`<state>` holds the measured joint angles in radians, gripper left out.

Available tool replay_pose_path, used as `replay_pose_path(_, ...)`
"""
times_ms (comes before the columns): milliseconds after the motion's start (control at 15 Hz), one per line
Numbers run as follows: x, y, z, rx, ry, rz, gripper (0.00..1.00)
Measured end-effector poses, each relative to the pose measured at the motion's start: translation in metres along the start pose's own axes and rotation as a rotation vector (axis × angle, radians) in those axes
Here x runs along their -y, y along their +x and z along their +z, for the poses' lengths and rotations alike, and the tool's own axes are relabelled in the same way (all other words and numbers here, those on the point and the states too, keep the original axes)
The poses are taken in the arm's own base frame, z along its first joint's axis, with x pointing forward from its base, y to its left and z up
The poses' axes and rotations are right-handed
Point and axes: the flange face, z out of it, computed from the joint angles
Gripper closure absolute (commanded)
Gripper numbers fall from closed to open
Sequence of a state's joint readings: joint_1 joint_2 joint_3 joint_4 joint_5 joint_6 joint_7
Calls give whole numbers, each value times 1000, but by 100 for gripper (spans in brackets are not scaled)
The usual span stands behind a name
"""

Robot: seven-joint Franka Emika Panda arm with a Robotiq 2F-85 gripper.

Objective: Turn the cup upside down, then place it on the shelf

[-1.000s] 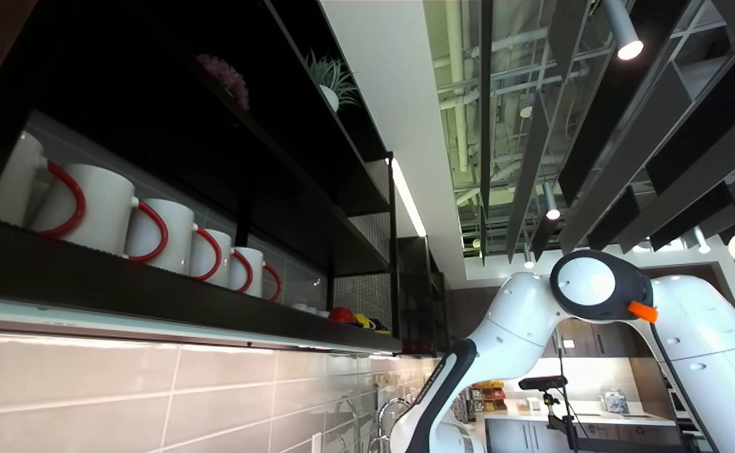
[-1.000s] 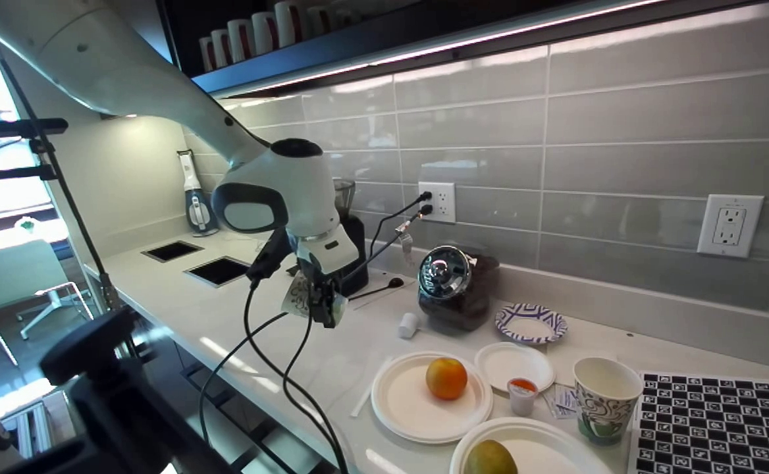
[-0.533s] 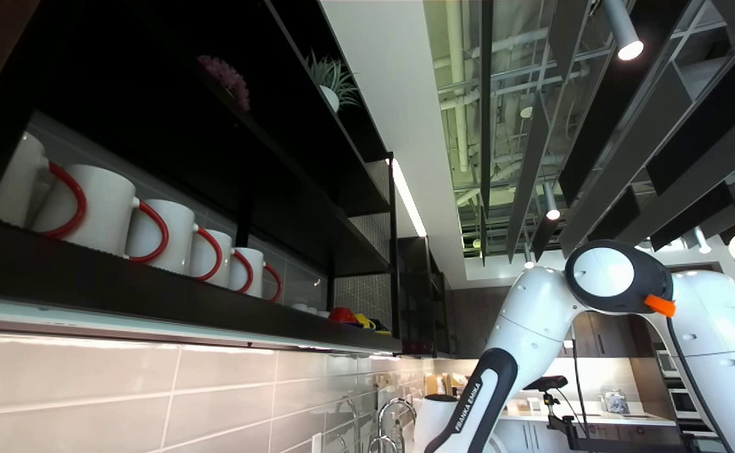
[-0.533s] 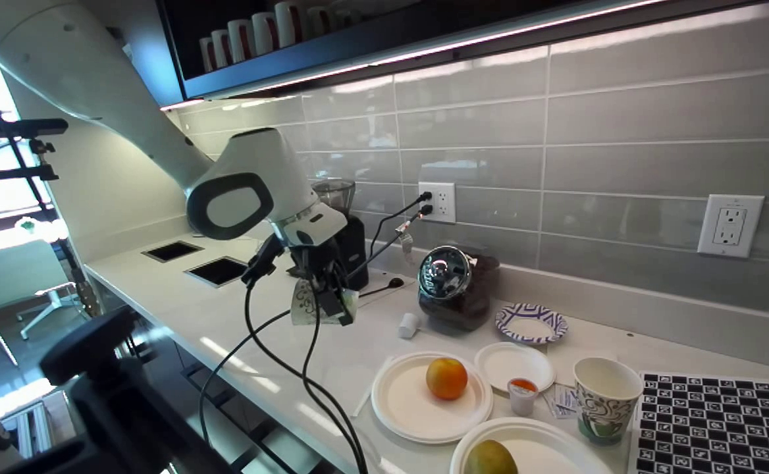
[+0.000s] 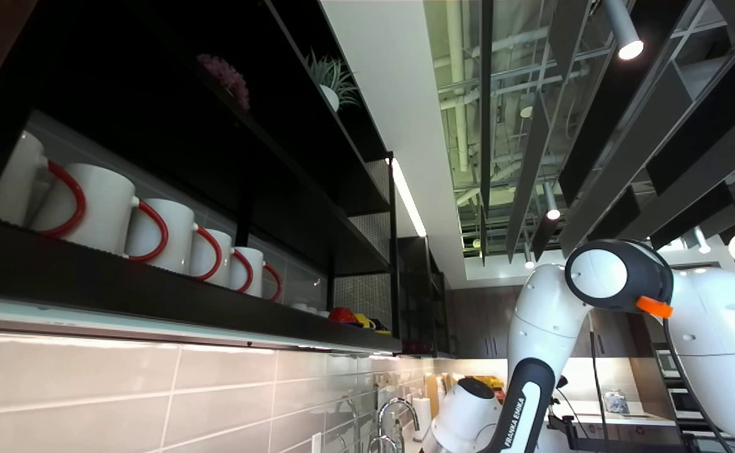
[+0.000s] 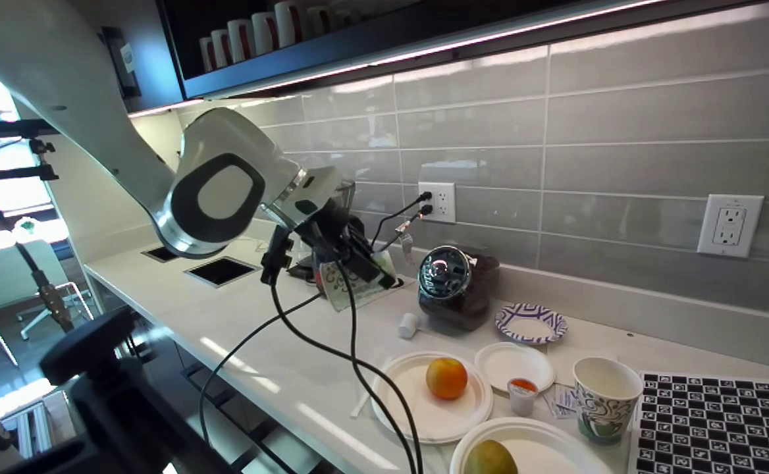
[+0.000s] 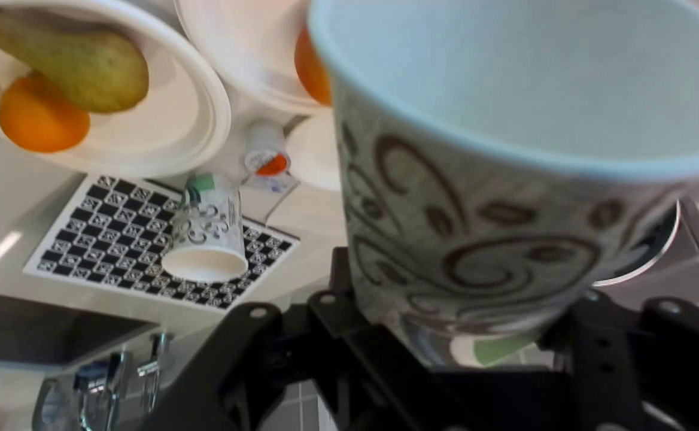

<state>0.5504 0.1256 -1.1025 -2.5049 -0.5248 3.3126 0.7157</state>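
A long, dark, open shelf [image 5: 153, 296] ran along a tiled wall [image 6: 621, 171] above a white counter [image 6: 180, 299]. A white robot arm [image 5: 550, 314] reached over the counter, where round white plates [image 6: 467, 415] lay. Its black gripper [image 7: 466, 293] pinched a swirl-patterned paper cup [image 7: 505, 197], which hung tilted in the air, mouth sideways, lower than the shelf. White mugs [image 5: 160, 233] with red handles lined the shelf, and an orange fruit [image 6: 446, 378] sat on one plate.
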Motion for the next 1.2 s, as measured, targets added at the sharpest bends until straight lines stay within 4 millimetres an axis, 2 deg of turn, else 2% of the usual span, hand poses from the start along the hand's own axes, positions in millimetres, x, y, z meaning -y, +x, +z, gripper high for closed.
replay_pose_path(133,-5,15,-14,-112,51,-1,60)
replay_pose_path(333,-1,24,-32,-234,100,25,60)
replay_pose_path(733,25,1,-62,-330,163,89,60)
replay_pose_path(933,38,-11,-88,-406,192,100,60)
replay_pose_path(1133,47,-15,-123,-489,194,150,60)
replay_pose_path(1200,51,-9,-136,-528,195,173,35)
